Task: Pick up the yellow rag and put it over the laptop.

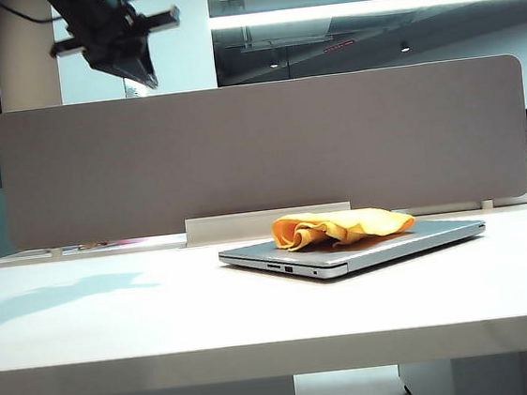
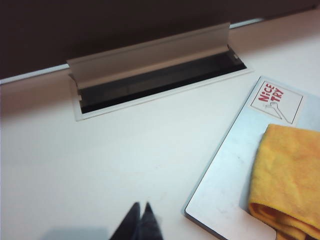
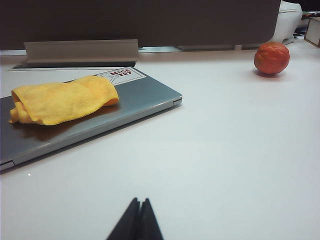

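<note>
Office: desk divider panel (image 1: 263, 150)

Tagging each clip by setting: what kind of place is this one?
Probably an open-plan office desk: a grey divider panel behind the white table, a cable slot with flip lid, ceiling strip lighting. The yellow rag lies on the laptop.

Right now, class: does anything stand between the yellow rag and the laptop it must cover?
Nothing visible does. The yellow rag already lies bunched on the lid of the laptop. The left gripper is shut above bare table beside the laptop; the right gripper is shut, low and apart.
</note>
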`<state>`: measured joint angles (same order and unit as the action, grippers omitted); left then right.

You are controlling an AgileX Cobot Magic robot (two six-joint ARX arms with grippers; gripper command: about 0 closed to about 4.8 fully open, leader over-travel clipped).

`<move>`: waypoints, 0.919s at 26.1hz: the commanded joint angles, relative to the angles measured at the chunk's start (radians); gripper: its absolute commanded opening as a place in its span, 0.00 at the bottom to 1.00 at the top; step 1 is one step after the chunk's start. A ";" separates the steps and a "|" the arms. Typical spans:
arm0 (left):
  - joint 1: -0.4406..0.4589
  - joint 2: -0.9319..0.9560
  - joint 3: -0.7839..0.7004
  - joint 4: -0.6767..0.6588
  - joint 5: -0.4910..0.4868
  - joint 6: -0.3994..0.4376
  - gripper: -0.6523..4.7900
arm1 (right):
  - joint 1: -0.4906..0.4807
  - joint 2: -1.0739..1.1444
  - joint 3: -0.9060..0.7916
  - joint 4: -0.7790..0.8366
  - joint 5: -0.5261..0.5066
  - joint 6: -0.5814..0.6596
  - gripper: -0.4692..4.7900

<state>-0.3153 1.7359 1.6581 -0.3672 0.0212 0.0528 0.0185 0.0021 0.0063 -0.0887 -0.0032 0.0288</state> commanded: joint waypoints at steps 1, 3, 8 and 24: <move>-0.001 -0.067 -0.066 0.065 -0.003 0.003 0.11 | 0.000 -0.001 -0.004 0.010 0.001 -0.004 0.08; -0.001 -0.117 -0.131 0.105 -0.011 0.003 0.11 | 0.000 -0.001 -0.004 0.010 0.001 -0.004 0.08; -0.002 -0.327 -0.428 0.216 -0.010 0.002 0.11 | 0.000 -0.001 -0.004 0.010 0.002 -0.004 0.08; -0.002 -0.870 -1.116 0.398 -0.006 -0.096 0.11 | 0.002 -0.001 -0.004 0.010 0.002 -0.004 0.08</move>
<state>-0.3161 0.8989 0.5663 -0.0097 0.0143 -0.0250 0.0196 0.0021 0.0063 -0.0887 -0.0032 0.0288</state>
